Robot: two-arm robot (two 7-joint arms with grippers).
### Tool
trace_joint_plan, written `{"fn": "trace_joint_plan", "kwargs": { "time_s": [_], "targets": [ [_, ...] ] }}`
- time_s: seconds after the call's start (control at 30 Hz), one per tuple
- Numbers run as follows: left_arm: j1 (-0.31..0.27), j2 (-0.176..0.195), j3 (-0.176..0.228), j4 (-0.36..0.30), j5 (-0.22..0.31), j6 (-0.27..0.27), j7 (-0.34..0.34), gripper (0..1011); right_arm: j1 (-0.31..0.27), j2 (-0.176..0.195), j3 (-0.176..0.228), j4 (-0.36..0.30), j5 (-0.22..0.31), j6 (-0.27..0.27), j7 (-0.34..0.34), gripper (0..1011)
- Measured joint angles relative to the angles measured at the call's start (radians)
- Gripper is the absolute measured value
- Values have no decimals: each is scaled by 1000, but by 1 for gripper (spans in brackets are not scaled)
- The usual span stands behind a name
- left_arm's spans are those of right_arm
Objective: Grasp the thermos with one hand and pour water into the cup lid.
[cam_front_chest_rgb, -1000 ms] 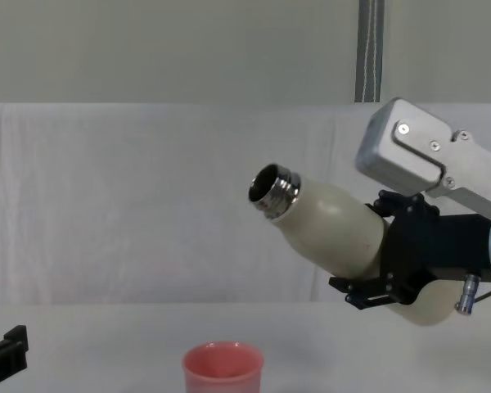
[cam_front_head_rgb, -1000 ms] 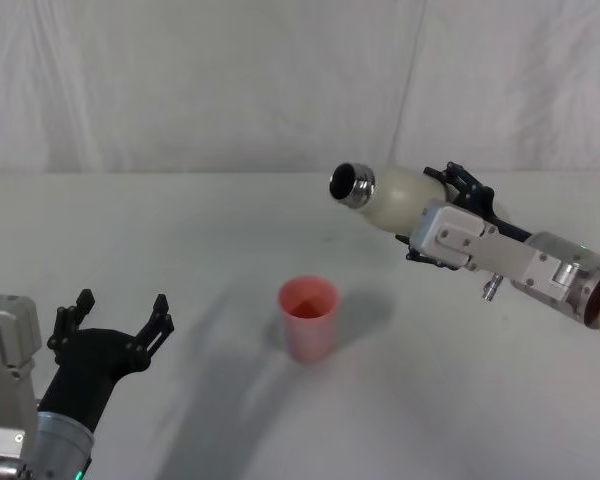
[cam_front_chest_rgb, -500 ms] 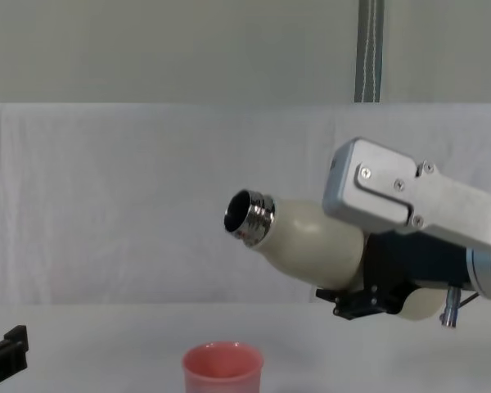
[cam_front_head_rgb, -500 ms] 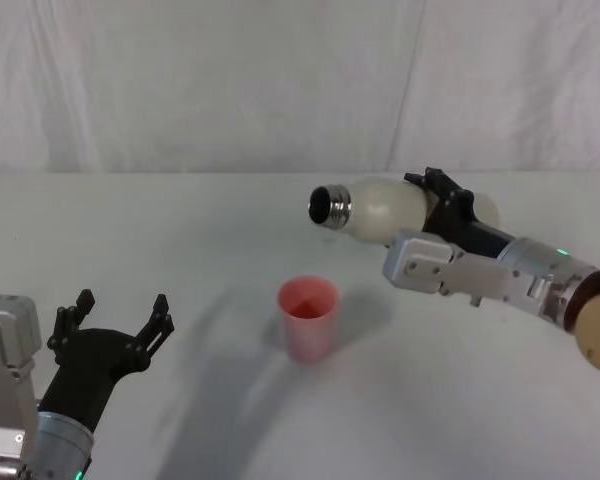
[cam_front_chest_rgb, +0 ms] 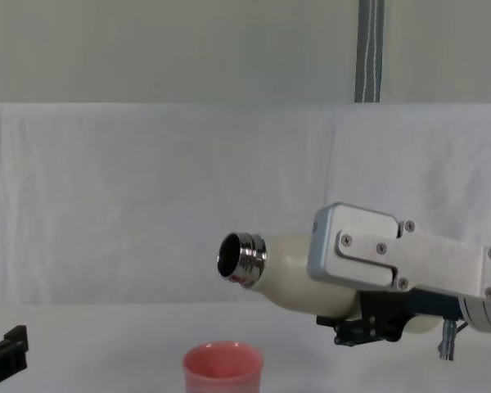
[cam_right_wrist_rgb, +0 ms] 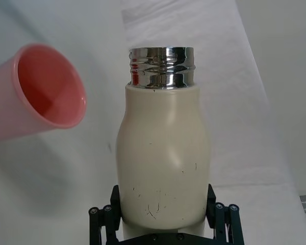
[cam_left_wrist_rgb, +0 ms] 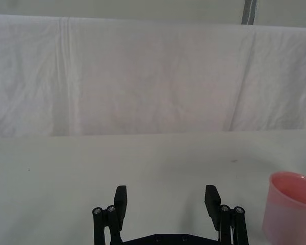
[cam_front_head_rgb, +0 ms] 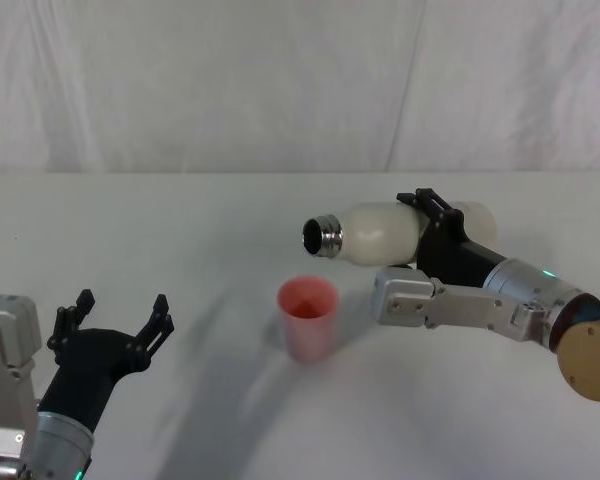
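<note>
- The thermos (cam_front_head_rgb: 380, 228) sits right of centre in the head view, tipped nearly flat in mid-air, steel neck (cam_front_head_rgb: 321, 237) pointing left, just above and right of the cup lid (cam_front_head_rgb: 308, 318).
- Right pincer (cam_front_head_rgb: 427, 232) is clenched around the thermos body.
- Cup lid stands upright on the white counter (cam_front_head_rgb: 230, 220), mid-frame.
- Left pincer (cam_front_head_rgb: 119, 317) hangs released at lower left, well apart from the cup.

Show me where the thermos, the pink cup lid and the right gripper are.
thermos (cam_right_wrist_rgb: 163, 153), right wrist view, on its cream body.
cup lid (cam_front_head_rgb: 308, 320), head view, on its outer wall.
right gripper (cam_front_head_rgb: 427, 226), head view, between its fingertips, clamped on the thermos.
</note>
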Motion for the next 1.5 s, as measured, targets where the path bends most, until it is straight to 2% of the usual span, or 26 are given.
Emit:
{"fn": "trace_joint_plan", "kwargs": {
  "time_s": [0.27,0.7,1.5],
  "targets": [
    [0,0,0,0,0,0,0,1001,-13,-6,-2,15,-40,6,-28,950],
    [0,0,0,0,0,0,0,1001,-26,-13,2,39,-74,-6,-65,950],
    [0,0,0,0,0,0,0,1001,-12,-2,-35,33,-182,9,-81,950]
  ]
}}
